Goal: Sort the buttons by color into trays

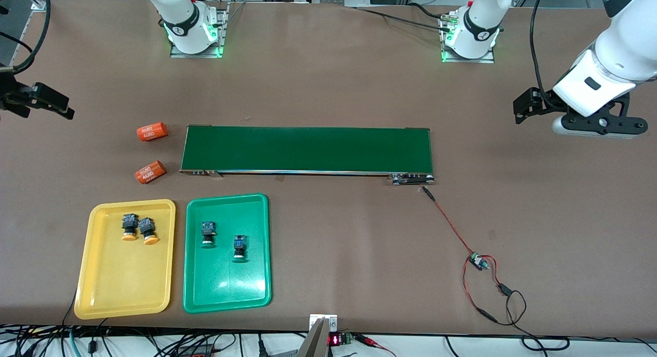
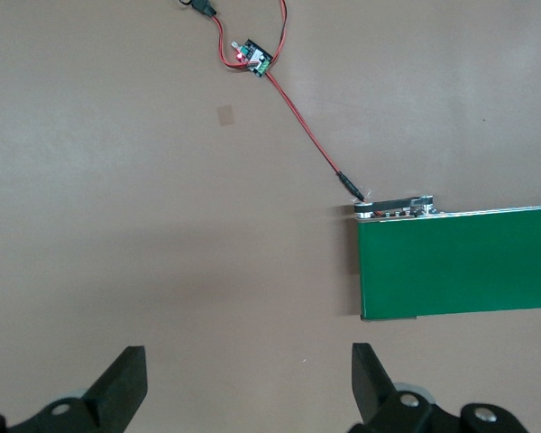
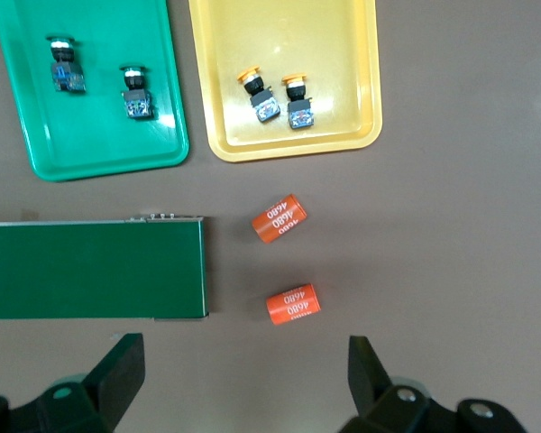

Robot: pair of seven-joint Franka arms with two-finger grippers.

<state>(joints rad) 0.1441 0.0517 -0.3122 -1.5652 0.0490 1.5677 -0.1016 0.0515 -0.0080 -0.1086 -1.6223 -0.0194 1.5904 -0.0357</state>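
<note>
Green, orange buttons (image 1: 137,228) in trays (image 1: 126,259); grippers (image 3: 243,379) spread, apart.

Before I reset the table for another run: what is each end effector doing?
Left end effector: open, empty, over bare table by the conveyor belt's end.
Right end effector: open, empty, over the table's right-arm end.

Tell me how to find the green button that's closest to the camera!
Find the green tray, beside the yellow tray. Two buttons lie in it, both with green caps. Yours is the green button lower in the front view, nearer the tray's middle; the other green button lies closer to the yellow tray.
</note>
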